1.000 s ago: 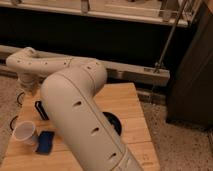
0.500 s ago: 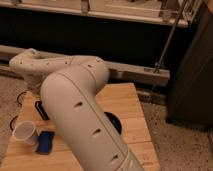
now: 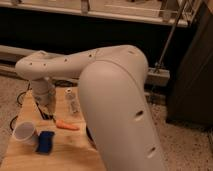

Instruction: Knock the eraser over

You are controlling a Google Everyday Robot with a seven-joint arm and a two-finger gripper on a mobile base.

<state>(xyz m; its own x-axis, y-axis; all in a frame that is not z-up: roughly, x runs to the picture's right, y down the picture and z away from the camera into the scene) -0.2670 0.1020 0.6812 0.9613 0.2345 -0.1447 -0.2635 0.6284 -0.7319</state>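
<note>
Black and mostly hidden, the eraser [image 3: 48, 114] shows only as a small dark shape on the left part of the counter [image 3: 67, 156], in the picture right at the lower end of the gripper [image 3: 46, 106]. Whether it stands upright or leans, I cannot tell. The gripper hangs well above the counter, pointing down from a white wrist, and its tip blends into the dark shape below, so I cannot tell whether it is spread or closed. Just to the right of the eraser an orange stick [image 3: 66, 125] lies flat on the wood, close to it but apart. Behind the stick, nearer the far edge of the counter, lies a small clear bottle [image 3: 73, 103]. Toward the near left corner stands a white cup [image 3: 25, 133], its mouth upward, and just beside it on the right lies a blue pad [image 3: 45, 142]; both are a little way in front of the eraser. The big white arm [image 3: 120, 105] rises from the lower right, bends at an elbow and reaches left across the counter to the wrist, covering the counter's right side.
</note>
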